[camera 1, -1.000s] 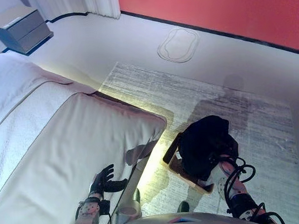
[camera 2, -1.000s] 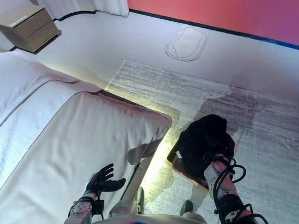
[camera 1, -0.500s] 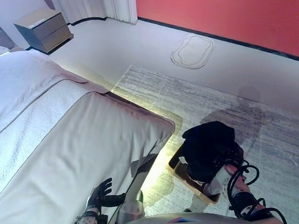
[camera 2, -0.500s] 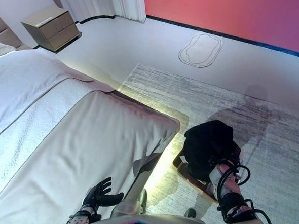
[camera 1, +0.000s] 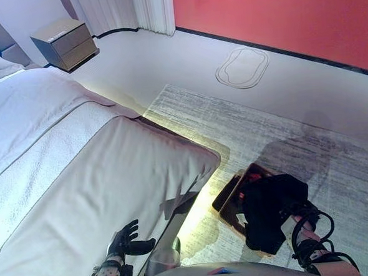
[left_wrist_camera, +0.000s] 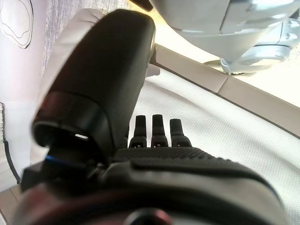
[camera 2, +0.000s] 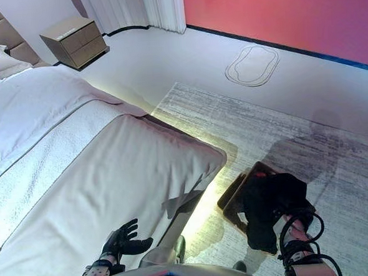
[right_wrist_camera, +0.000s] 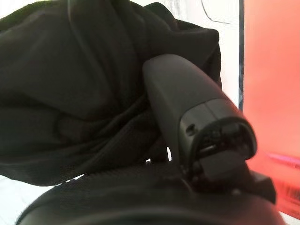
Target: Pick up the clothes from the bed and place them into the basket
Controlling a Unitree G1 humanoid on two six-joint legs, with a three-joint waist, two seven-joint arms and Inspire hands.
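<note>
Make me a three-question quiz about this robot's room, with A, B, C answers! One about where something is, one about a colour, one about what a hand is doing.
1. Where is the basket?
A. on the bed
B. on the rug beside the bed
C. on the nightstand

2. What colour is the cloth?
A. black
B. yellow
C. white

3. What is the left hand doing?
A. squeezing a pillow
B. holding the basket
C. open, holding nothing

Answers:
1 B, it sits on the rug by the corner of the bed.
2 A, the bundle is black.
3 C, its fingers are spread over the bed cover with nothing in them.
</note>
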